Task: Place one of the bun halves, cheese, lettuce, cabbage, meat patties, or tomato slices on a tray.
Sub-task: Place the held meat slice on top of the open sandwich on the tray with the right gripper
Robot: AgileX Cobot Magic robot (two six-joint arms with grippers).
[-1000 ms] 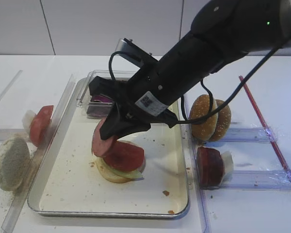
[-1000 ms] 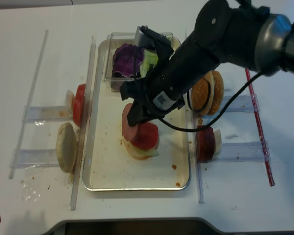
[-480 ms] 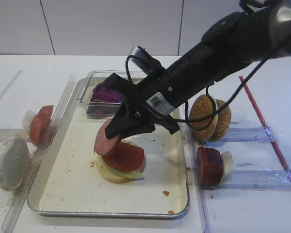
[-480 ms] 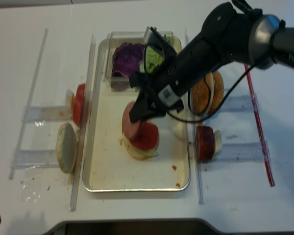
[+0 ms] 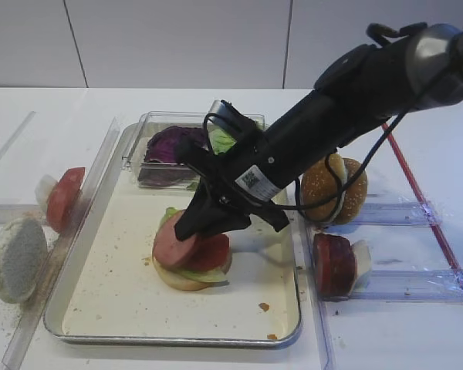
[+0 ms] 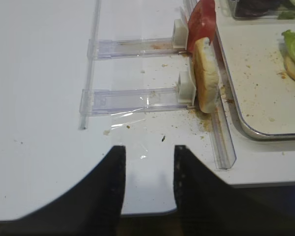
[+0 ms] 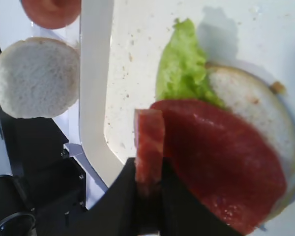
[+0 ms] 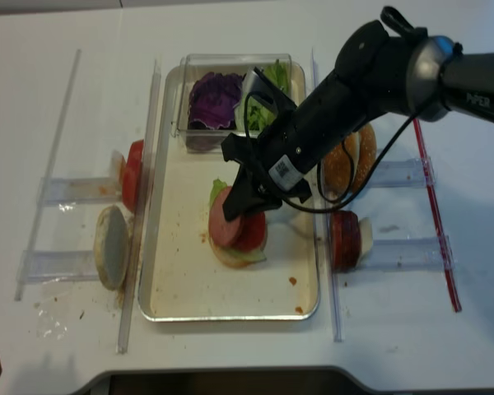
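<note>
My right gripper point(image 5: 188, 229) is shut on a pinkish meat patty point(image 5: 174, 248) and holds it tilted, its low edge on a stack in the tray point(image 5: 170, 339). The stack is a pale bun half point(image 5: 176, 278), lettuce point(image 5: 169, 216) and a red tomato slice point(image 5: 214, 250). In the right wrist view the patty point(image 7: 149, 137) stands edge-on between the black fingers point(image 7: 129, 182), beside the tomato slice point(image 7: 221, 162), lettuce point(image 7: 182, 69) and bun half point(image 7: 258, 105). My left gripper point(image 6: 147, 152) hangs open over the table's front edge, holding nothing.
A clear box at the tray's far end holds purple cabbage point(image 5: 170, 142) and lettuce point(image 5: 222, 139). The right racks carry sesame buns point(image 5: 336, 189) and a patty point(image 5: 333, 264). The left racks carry a tomato slice point(image 5: 64, 199) and a pale bun point(image 5: 17, 258). A red rod point(image 5: 424, 208) lies far right.
My right gripper has come down with the patty, from tilted above the stack to resting against the tomato slice. The arm has swung lower, uncovering the box.
</note>
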